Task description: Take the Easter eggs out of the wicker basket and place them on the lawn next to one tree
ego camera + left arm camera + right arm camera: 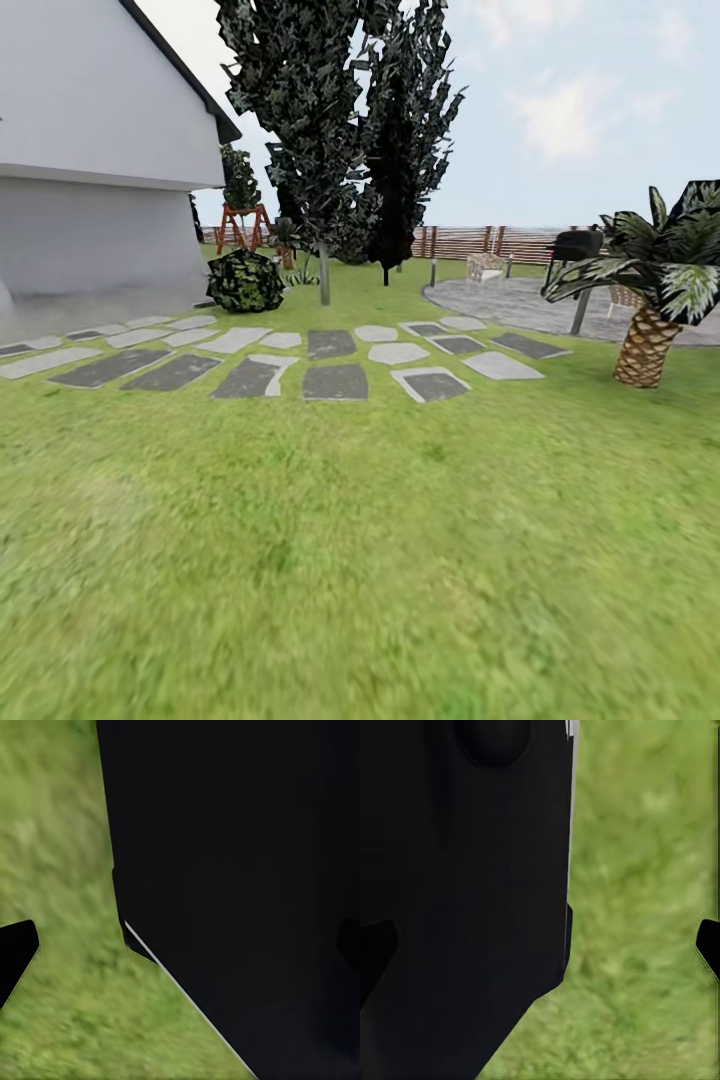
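No basket or eggs on the lawn [380, 560]; risks driving past. Hands' state: open and empty.

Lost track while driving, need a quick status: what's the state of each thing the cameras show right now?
lawn: bare grass ahead, nothing lying on it.
stepping stones: flat, set in the grass.
palm: upright, at the right.
dark cypress trees: upright, beyond the stones.
grill: standing on the paved patio.
left and right grippers: open and empty.
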